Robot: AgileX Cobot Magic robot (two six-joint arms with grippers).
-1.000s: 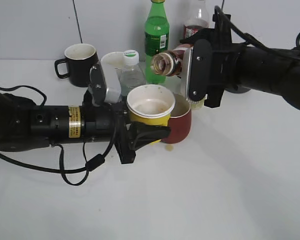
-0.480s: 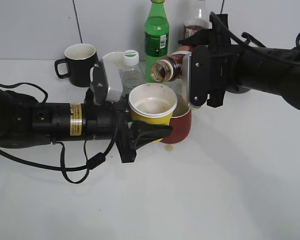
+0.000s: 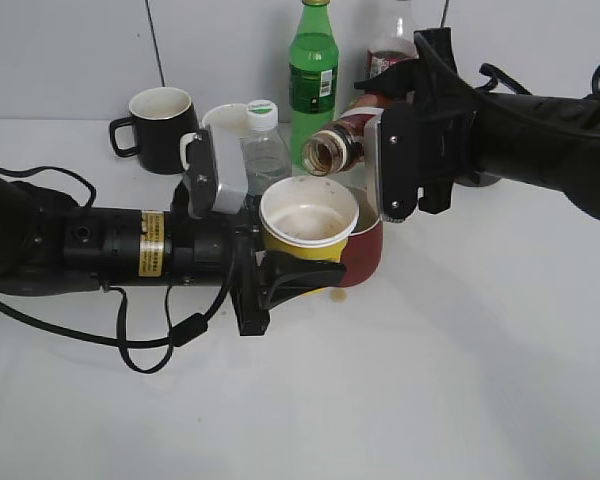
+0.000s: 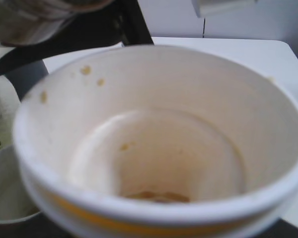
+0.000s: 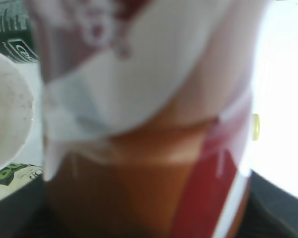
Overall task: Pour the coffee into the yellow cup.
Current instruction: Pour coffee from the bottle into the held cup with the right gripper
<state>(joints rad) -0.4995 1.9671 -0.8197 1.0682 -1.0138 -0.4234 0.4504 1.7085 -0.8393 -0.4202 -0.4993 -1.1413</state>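
My left gripper is shut on the yellow cup and holds it upright above the table. The cup's white inside fills the left wrist view, with a little brown at the bottom. My right gripper is shut on the coffee bottle, which lies tipped on its side with its open mouth just above the cup's far rim. The bottle's brown label and white swirl fill the right wrist view, blurred.
A red mug stands right behind the cup. Behind are a black mug, a white cup, a clear capped bottle, a green bottle and a cola bottle. A small spill lies under the cup.
The cup has moved slightly right and down under the bottle's mouth. The bottle has tipped a little and its mouth now sits over the cup's far rim.
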